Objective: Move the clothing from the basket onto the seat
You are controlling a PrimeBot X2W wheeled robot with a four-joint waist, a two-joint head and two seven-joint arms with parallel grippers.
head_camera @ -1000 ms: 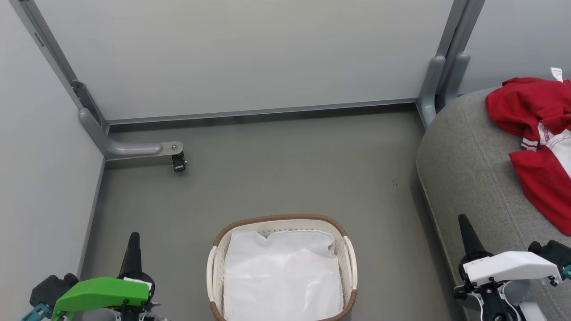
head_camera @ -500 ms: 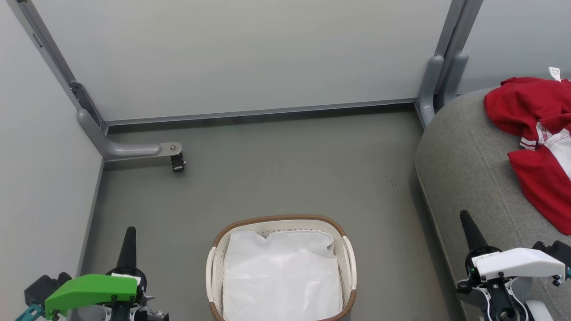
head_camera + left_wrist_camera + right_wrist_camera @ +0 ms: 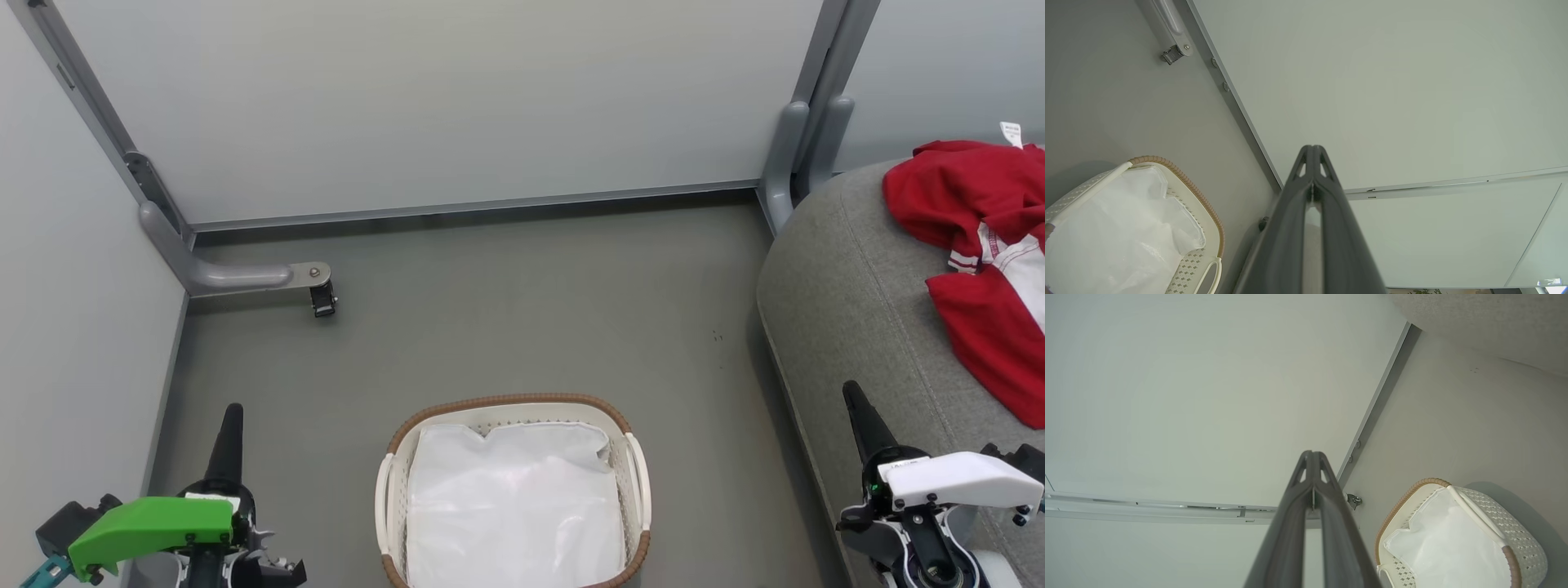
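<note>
Clothing (image 3: 955, 192) on seat (image 3: 849, 310) | basket (image 3: 506, 402) on grey floor (image 3: 506, 302) | pale wall panels (image 3: 449, 98) behind

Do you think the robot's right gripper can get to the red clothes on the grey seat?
Probably yes. The right gripper is shut by the seat, and nothing stands between it and the clothing.

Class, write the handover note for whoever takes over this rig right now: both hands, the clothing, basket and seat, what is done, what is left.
Left hand: shut, empty, low left of the basket.
Right hand: shut, empty, by the seat's near edge.
Clothing: red shirts lying on the seat.
Basket: on the floor, holding a white liner cloth, no shirt seen on it.
Done: clothing not moved yet. Left: likely moving the clothing into the basket.
</note>
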